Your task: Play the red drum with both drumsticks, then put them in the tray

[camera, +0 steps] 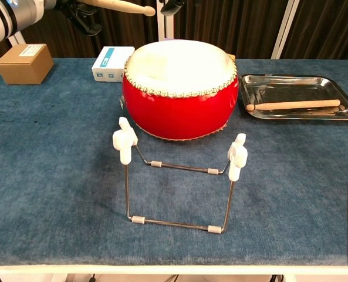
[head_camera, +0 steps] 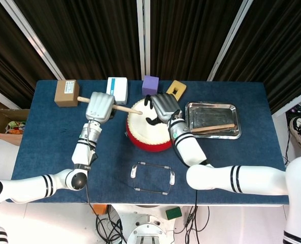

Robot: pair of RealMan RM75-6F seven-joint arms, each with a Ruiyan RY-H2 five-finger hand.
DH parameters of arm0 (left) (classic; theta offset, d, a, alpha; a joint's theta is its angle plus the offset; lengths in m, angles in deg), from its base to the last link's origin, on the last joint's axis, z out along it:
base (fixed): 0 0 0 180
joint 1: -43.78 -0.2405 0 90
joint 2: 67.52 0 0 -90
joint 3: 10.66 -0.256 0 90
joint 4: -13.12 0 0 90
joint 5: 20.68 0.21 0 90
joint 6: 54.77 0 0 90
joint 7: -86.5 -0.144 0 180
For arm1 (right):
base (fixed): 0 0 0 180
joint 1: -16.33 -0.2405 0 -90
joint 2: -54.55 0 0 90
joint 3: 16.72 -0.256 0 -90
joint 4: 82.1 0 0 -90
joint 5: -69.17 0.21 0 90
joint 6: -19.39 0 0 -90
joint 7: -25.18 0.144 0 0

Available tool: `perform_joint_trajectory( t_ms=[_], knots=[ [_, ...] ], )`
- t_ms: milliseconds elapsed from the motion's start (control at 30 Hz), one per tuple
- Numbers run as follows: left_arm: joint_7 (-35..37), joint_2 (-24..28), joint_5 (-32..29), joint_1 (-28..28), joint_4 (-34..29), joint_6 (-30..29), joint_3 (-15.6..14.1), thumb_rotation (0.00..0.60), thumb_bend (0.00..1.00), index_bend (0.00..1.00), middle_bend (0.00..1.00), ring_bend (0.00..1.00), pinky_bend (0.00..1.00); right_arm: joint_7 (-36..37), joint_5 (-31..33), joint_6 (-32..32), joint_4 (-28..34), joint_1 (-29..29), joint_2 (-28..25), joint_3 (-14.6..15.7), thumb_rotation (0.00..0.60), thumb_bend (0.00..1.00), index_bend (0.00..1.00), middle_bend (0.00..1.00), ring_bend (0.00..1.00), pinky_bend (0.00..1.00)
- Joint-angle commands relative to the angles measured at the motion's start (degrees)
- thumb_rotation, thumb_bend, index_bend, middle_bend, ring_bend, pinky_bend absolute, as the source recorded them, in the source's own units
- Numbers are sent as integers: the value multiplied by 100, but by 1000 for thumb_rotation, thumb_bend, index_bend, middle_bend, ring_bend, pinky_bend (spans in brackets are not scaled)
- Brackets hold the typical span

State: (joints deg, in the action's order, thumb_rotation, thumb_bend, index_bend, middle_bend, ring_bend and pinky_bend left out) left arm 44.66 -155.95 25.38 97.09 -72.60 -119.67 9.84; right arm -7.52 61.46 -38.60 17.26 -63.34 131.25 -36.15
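- The red drum is seen at the middle of the blue tabletop, with the metal tray just to one side of it.
- One drumstick is seen lying inside the tray, untouched by either hand.
- The second drumstick is gripped by the left hand, its tip held over the drumhead's near edge.
- The right hand is held above the drumhead with nothing in it, fingers loosely curled downward.
- The step in hand is judged to be the handing-off of the last stick toward the tray.
- Next, that stick is to be carried across the drum and laid beside the first.
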Motion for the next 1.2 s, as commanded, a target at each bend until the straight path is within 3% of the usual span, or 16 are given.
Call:
perform_joint_trajectory(
  t_ms=[33,1200],
  knots=[
    [-81,-59,-26,62,10,-63,-27,600,368,993,1000,1000,1000,-49,137,-108,-211,-114,229,-128,600,299,433,474,225,343],
    [-574,-150,-198,387,-18,-287,-206,600,368,984,1000,1000,1000,-480,273,-228,-833,-309,973,-529,600,347,507,521,248,342]
  ],
)
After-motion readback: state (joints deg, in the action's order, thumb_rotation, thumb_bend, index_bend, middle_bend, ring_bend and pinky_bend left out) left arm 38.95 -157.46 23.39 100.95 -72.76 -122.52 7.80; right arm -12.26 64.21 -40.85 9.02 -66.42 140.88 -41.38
